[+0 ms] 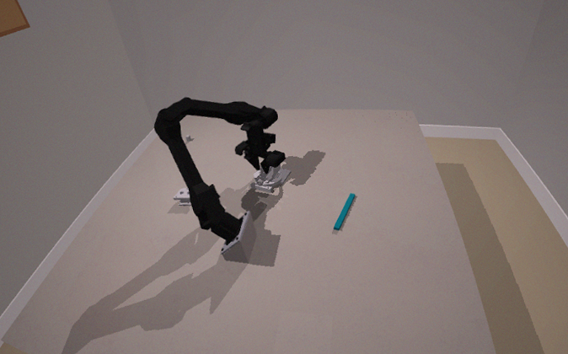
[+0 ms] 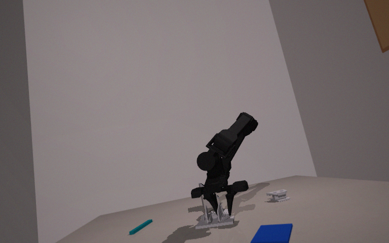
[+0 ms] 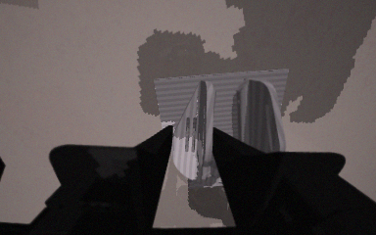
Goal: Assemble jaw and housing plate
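My gripper points down over the pale base plate and is shut on a grey jaw, which stands upright between the fingers. The other grey jaw stands upright beside it on the base plate, outside the fingers. The tops of the two jaws are apart. The pins and the gear teeth are too hidden to tell whether they mesh. The pale housing plate, with its holes on top, lies on the table away from the base, partly behind the arm in the top view.
A teal bar lies on the table on the other side of the base plate from the housing plate. A blue block shows at the bottom of the exterior view. A small white piece lies near the far left edge.
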Robot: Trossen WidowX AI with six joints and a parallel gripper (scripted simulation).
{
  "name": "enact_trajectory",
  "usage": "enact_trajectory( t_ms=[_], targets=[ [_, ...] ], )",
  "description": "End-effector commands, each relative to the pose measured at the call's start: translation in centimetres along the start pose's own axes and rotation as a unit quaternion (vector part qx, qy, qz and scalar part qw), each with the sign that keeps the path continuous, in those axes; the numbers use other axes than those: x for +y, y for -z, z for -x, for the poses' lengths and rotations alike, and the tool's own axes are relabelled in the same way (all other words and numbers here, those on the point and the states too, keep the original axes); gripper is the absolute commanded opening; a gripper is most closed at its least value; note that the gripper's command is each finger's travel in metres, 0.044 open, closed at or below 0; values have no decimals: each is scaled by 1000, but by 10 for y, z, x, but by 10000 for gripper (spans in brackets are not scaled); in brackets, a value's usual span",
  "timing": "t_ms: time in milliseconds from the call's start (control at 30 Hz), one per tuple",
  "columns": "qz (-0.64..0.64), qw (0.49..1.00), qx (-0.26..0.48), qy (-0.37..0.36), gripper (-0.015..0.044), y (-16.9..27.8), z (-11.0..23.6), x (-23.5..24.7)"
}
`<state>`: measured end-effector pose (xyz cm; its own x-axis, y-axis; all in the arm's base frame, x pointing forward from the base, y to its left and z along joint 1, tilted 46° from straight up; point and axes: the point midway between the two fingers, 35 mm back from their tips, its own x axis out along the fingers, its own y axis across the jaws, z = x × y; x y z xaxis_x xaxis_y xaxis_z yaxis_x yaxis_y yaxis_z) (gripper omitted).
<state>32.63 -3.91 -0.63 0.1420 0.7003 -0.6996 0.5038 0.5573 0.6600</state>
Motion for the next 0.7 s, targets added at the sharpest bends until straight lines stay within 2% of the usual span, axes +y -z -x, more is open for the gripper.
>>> enact_trajectory(
  t_ms=[0,633,667],
  targets=[
    [0,1000,1,-1,134,1,-2,0],
    [0,1000,1,-1,134,1,-2,0],
    [1,1000,0,0,160,0,-1,0]
  ],
)
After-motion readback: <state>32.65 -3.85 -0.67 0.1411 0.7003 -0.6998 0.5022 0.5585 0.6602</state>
